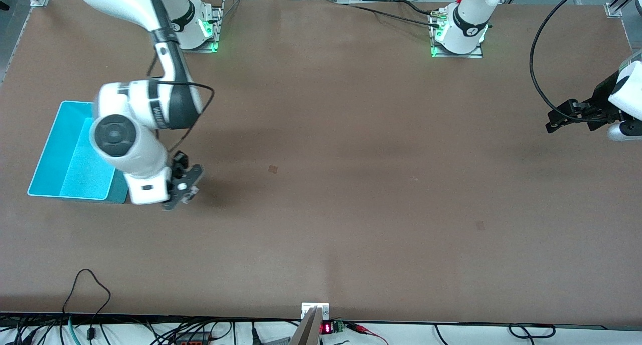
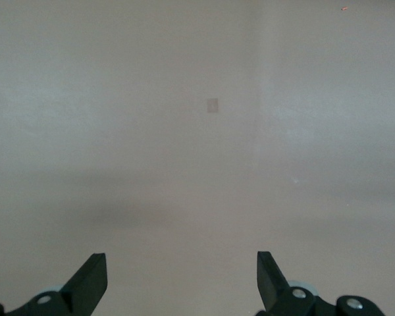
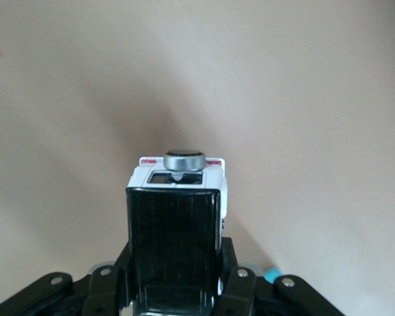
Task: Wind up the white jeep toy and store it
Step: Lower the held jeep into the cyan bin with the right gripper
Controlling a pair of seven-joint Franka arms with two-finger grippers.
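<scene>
My right gripper [image 1: 183,187] is well above the table beside the cyan bin [image 1: 75,164], at the corner of the bin nearest the front camera. In the right wrist view the right gripper [image 3: 174,283] is shut on the white jeep toy [image 3: 179,176]. The toy's black roof panel faces the camera and a grey spare wheel sits on its end. In the front view the hand hides the jeep. My left gripper [image 1: 557,121] waits over the left arm's end of the table. In the left wrist view it [image 2: 182,280] is open and empty above bare table.
The open cyan bin lies at the right arm's end of the table, and a sliver of it [image 3: 271,274] shows in the right wrist view. A small dark mark [image 1: 273,169] is on the brown tabletop near the middle. Cables hang along the table's front edge.
</scene>
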